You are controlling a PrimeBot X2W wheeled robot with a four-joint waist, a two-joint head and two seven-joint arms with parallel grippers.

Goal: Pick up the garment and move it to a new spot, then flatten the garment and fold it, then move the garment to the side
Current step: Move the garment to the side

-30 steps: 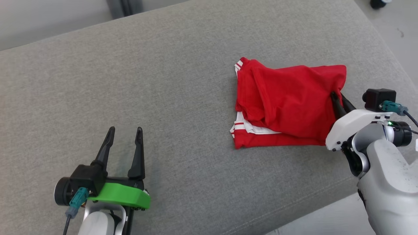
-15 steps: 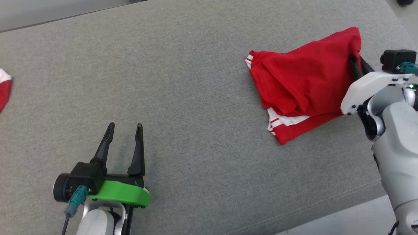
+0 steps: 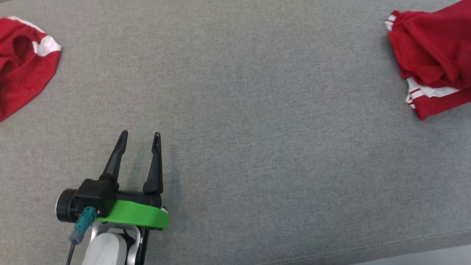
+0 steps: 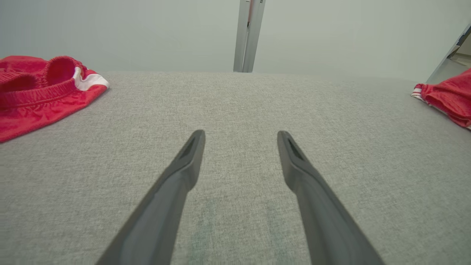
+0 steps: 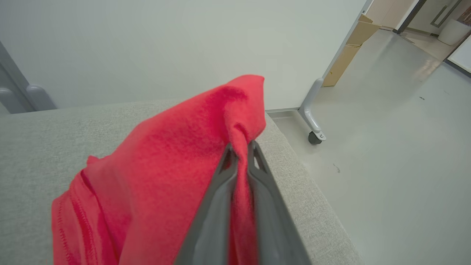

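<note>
Right tool (image 5: 241, 146) is pinched shut on a corner of the folded red garment (image 5: 173, 162), lifting it near the right end of the grey cushion (image 3: 257, 129). Left tool (image 3: 140, 134) hangs wide open, empty. The head camera swung left in the last second, so another red garment (image 3: 22, 73) came into view. Looks like the move-aside step. Nothing's sitting in any container.
</note>
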